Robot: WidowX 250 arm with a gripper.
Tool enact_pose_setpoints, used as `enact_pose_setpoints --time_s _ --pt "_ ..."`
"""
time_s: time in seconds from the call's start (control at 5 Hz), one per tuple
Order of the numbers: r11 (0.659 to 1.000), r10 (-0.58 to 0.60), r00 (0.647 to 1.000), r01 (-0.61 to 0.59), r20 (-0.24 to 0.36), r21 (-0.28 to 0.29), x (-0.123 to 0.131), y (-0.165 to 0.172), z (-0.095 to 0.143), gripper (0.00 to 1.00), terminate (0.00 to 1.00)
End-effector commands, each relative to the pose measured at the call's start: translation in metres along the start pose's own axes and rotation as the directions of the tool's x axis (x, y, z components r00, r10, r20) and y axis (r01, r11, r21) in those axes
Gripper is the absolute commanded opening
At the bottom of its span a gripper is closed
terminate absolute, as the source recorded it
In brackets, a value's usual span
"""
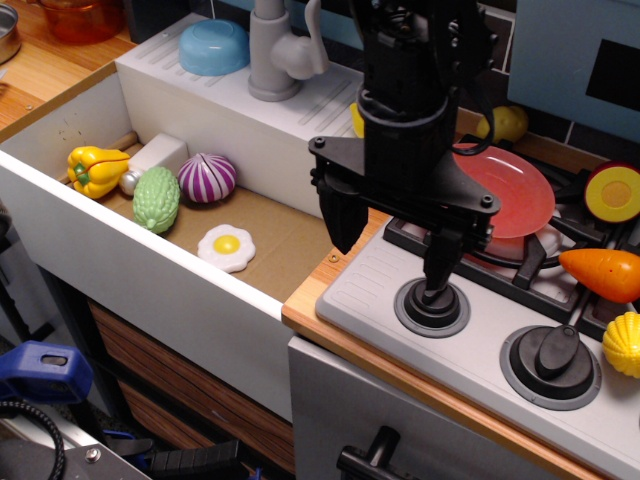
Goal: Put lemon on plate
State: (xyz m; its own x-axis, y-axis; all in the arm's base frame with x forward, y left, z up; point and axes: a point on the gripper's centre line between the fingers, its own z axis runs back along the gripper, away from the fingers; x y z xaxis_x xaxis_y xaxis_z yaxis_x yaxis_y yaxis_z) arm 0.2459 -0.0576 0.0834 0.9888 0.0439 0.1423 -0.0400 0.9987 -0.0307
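Pincer (392,240) hanging low over front left corner of toy stove (470,355), fingers apart, nothing between them; left finger (345,215) over wooden surface (330,330) edge, right finger (443,262) just above left knob (432,305), contact not discernible. Black arm blocking much of the middle of the view. Pink-red plate (515,190) resting on stove grate behind pincer, left part hidden by arm, visible part bare. Lemon (505,123) behind plate near back wall, at far edge of stove, partly cut off by arm cables; apart from plate rim, not on it. Second sliver of yellow (356,118) just left of arm, too little visible to identify. Carrot (603,272) lying on stove at right; ribbed yellow shell-like toy (622,343) below it at frame edge; halved fruit (613,190), dark red rim and yellow centre, right of plate. Second knob (551,365) at front right. Sink (190,290) at left holding yellow pepper (95,168), bumpy green vegetable (157,198), purple onion (208,177), fried egg (226,247). Blue bowl (214,47) upside down on drainer beside grey tap (278,55).
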Motion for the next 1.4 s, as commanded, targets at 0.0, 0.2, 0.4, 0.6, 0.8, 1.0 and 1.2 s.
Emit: enact_pose_setpoints --time_s 0.0,0.2,0.4,0.6,0.8,1.0,1.2 --pt "1.0 0.0 1.0 0.0 0.0 0.0 0.0 0.0 0.0 1.0 0.0" --pt "0.977 -0.205 0.979 0.205 0.0 0.05 0.011 0.013 0.009 1.0 0.0" --pt "0.936 -0.345 0.939 0.344 0.005 0.079 0.034 0.027 0.019 1.0 0.0" --pt "0.872 -0.486 0.873 0.48 0.048 0.092 0.066 0.038 0.022 1.0 0.0" --pt "0.804 -0.594 0.799 0.588 0.091 0.086 0.094 0.046 0.013 1.0 0.0" --pt "0.721 -0.693 0.713 0.682 0.112 0.119 0.116 0.054 0.005 1.0 0.0" --pt "0.649 -0.76 0.64 0.749 0.108 0.133 0.138 0.066 0.002 1.0 0.0"
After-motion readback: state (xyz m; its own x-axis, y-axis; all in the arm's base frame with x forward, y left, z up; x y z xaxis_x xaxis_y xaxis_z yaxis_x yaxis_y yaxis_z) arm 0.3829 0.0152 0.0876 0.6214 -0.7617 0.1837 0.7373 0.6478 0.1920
